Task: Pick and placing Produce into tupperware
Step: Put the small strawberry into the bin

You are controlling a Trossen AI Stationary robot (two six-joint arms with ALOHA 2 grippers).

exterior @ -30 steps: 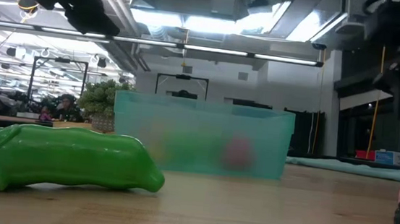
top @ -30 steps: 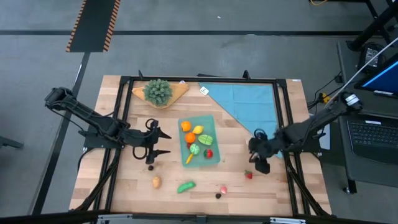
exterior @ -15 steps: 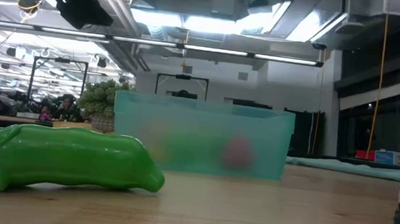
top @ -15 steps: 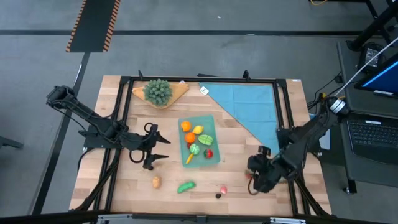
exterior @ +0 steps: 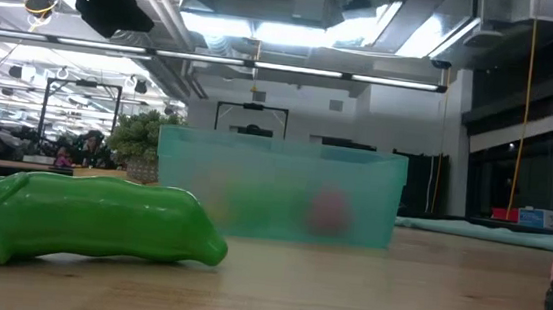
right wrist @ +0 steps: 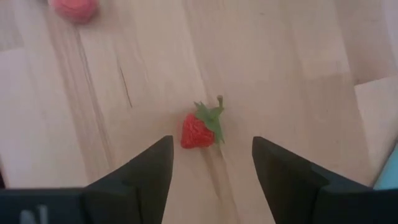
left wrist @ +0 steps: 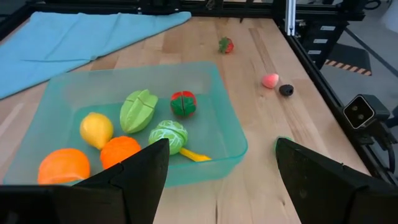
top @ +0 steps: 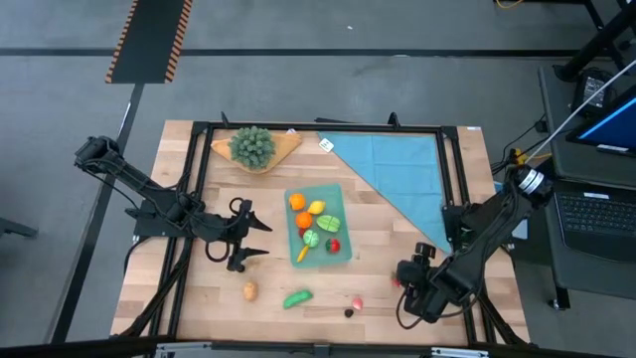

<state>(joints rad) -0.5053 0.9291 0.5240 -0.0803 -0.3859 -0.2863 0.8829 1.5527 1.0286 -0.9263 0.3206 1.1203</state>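
The teal tupperware (top: 343, 249) (left wrist: 230, 134) (exterior: 278, 190) sits mid-table and holds oranges, a lemon, green pieces and a red piece. Loose produce lies near the table's near edge: a strawberry (right wrist: 200, 129) (top: 396, 281), a pink piece (top: 357, 301), a dark piece (top: 349, 312), a green pea pod (top: 297, 297) (exterior: 90, 221) and a brown piece (top: 249, 290). My right gripper (right wrist: 211, 165) (top: 405, 283) is open, and its fingers stand just short of the strawberry without touching it. My left gripper (top: 245, 243) (left wrist: 221, 180) is open and waits left of the tupperware.
A light-blue cloth (top: 397, 169) covers the far right of the table. A wooden board with a leafy green bunch (top: 252, 145) lies at the far edge. A black frame (top: 318, 127) rims the table. Bare wood lies between the tupperware and the loose produce.
My right gripper has moved toward the table's near edge, from beside the cloth's corner to the strawberry, staying open. My left gripper has drifted slightly toward the near edge. No produce has moved.
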